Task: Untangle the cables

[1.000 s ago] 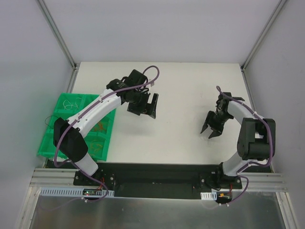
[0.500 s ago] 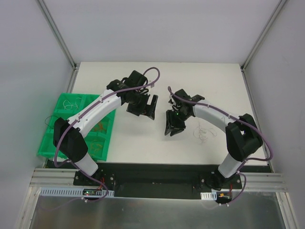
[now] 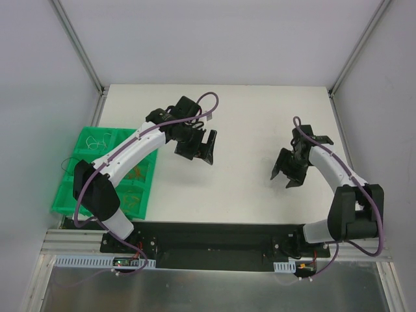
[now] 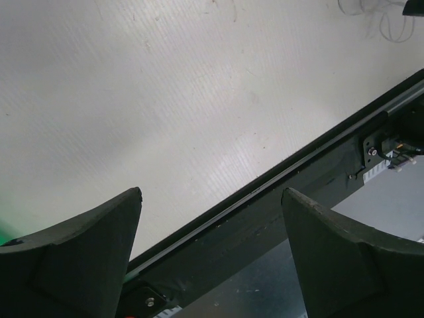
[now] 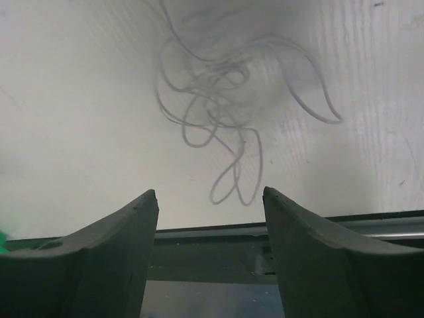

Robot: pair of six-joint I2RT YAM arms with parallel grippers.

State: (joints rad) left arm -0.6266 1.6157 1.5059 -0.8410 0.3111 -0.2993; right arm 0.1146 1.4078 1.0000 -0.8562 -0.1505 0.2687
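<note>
Looping hair-thin pale cables [image 5: 222,83] on matte table [image 5: 66,99]; left hand [image 4: 211,193], right hand [image 5: 209,193] both gaping, empty.

The table [image 3: 247,123] is white and matte, and from close its surface shows fine ribs and a few small dark marks. A green tray [image 3: 81,195] with several compartments lies at the left side of the table, toward the front. Far to the right of the tray, a small tangle of cables [image 5: 218,93] lies directly on the white surface. The cables are very thin and pale. They make many loose loops that cross one another, and one longer strand curves out of the tangle. A black rail [image 3: 208,234] runs along the front edge of the table, beginning just beside the front corner of the tray.
</note>
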